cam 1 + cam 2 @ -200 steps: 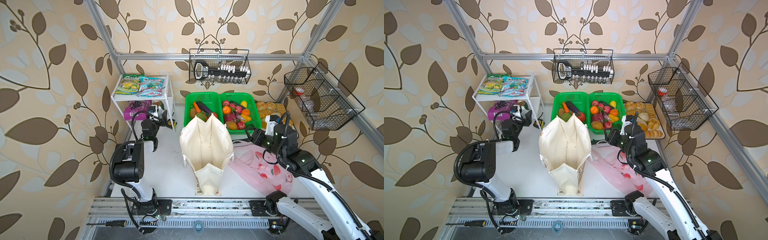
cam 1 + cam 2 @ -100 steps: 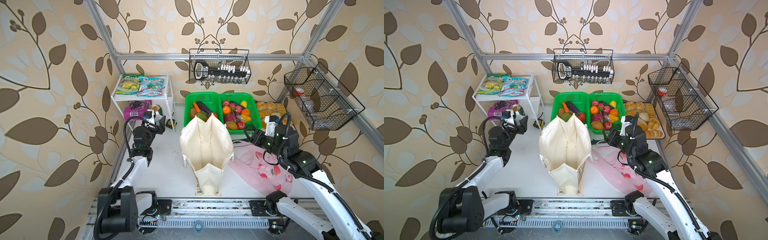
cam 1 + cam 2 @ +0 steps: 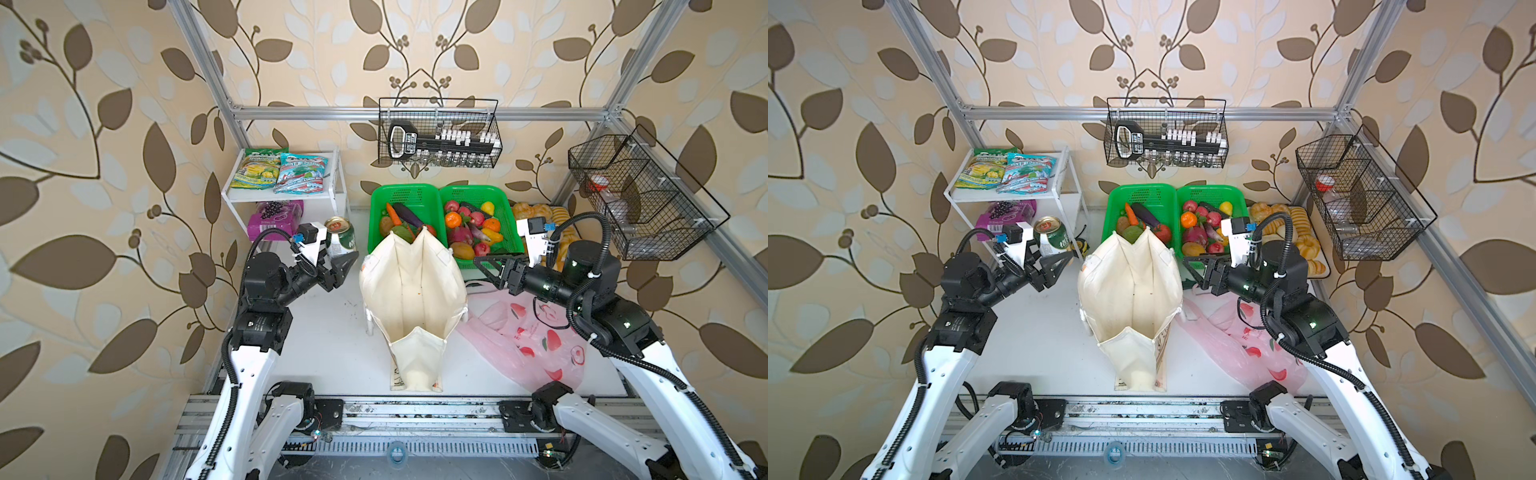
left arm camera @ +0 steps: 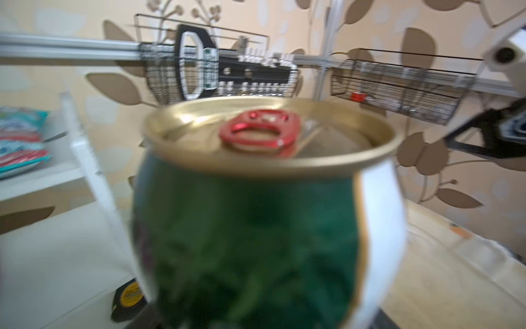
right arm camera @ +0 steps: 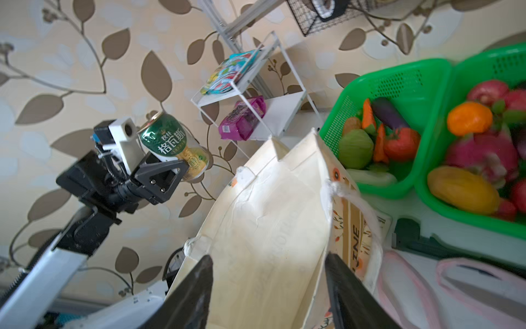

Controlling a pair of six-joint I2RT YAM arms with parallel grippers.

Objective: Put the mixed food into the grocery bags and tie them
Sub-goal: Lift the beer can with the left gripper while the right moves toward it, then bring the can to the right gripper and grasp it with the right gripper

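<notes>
Leaf-patterned walls enclose a white tabletop (image 3: 332, 353), seen from above in both top views. At centre stands the cream tote (image 3: 411, 299), upright with its mouth spread so that food can be dropped straight in; no food shows inside it.

Left claw (image 3: 347, 257): clamped on the green can (image 3: 340, 239), carrying it upright and clear of the table, just beside the tote's left rim. This is judged to be the carry-over before release into the bag.

Right claw (image 3: 484, 264): jaws wide apart and holding nothing, poised at the tote's right rim. Its wrist view shows the cloth wall between the two fingers (image 5: 196, 287), probably to steady or spread the opening, though contact cannot be confirmed.

Pink plastic bag (image 3: 528, 336): flat and unfilled beneath the right arm.

Awaiting packing: purple packet (image 3: 274, 218) on the lower level of the white rack (image 3: 291, 196), teal packet (image 3: 301, 172) on its upper level, and green cabbage (image 5: 355, 148) and red tomato (image 5: 401, 143) in the green basket (image 3: 405, 189) behind the tote. Neither bag is tied.
</notes>
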